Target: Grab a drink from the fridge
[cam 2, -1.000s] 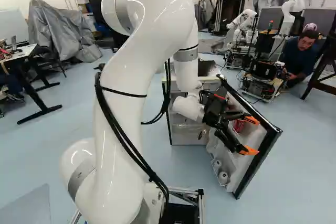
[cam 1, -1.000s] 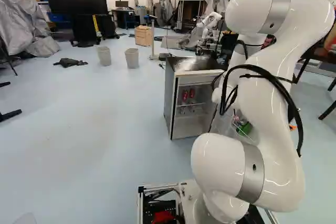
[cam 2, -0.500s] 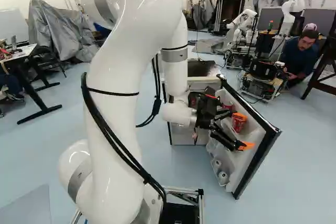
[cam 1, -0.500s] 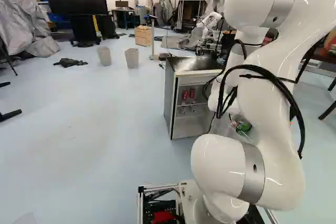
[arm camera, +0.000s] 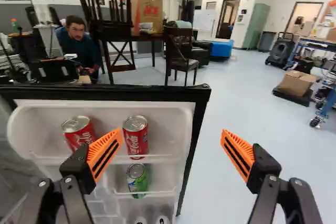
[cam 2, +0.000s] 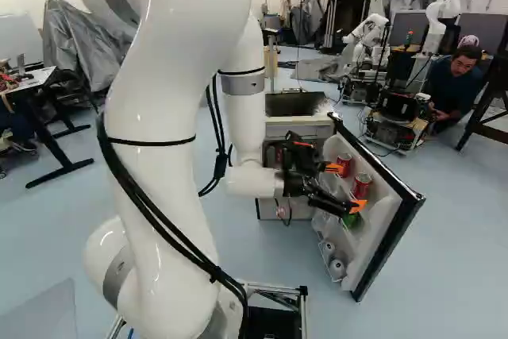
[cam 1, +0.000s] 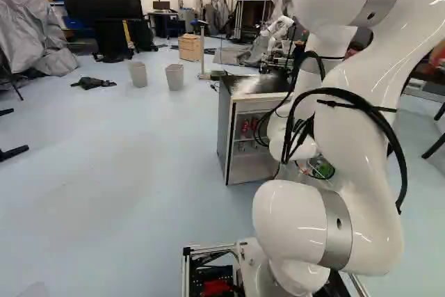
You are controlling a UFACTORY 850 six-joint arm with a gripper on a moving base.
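In the right base view my gripper point(cam 2: 345, 186) stands open before the inner side of the swung-out fridge door point(cam 2: 397, 224). The wrist view shows the gripper point(arm camera: 172, 142) with nothing held. One finger appears across the space between two red cans, one can point(arm camera: 136, 136) nearer the door's free edge, the other point(arm camera: 79, 131) partly behind that finger; the second finger appears over floor past this edge. A green can point(arm camera: 137, 180) sits one shelf lower, white can tops below it. The fridge point(cam 1: 224, 130) holds more red cans point(cam 1: 245, 127) inside.
A person kneels beyond the door, near another robot point(cam 2: 370, 36). A table with chairs point(arm camera: 152, 38) stands farther off. Two waste bins point(cam 1: 174, 77) and a wooden box point(cam 1: 189, 47) are beyond the fridge, in the left base view.
My arm has drawn the gripper leftward in the right base view, back from the door, with its fingers still apart. Door cans earlier hidden behind it now show. The base has not moved.
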